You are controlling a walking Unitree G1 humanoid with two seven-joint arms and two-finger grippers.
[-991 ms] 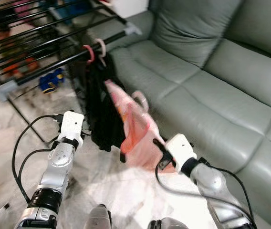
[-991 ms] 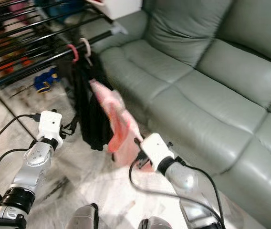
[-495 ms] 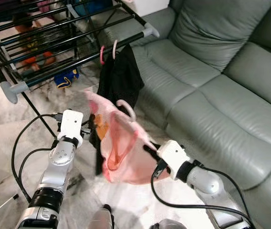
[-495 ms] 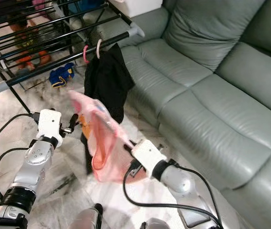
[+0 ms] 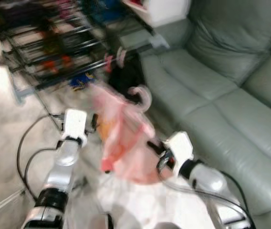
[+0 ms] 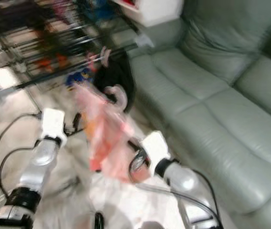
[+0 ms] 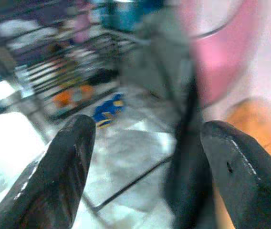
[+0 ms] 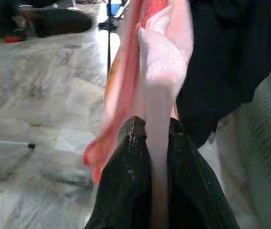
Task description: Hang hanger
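A pale pink hanger (image 5: 142, 97) carrying a pink garment (image 5: 123, 138) is held up in the air in front of the drying rack (image 5: 54, 52), its hook pointing upward and not on any rail. The head views are blurred. The right gripper (image 8: 155, 138) pinches a fold of the pink garment between its two black fingers (image 8: 126, 181), which are pressed together on the cloth, below the hanger and further from the rack. Just behind the pink garment, a black garment (image 5: 126, 76) hangs from the rack's front rail by two hangers already hooked there. The left gripper (image 7: 145, 143) is raised beside the pink garment, on the side away from the sofa (image 5: 221, 81), with its fingers (image 7: 64, 162) spread wide and holding nothing. The grey-green sofa stands just beside the rack's end. Under the rack, on the pale marble floor (image 5: 2, 129), lies something blue (image 7: 108, 109).
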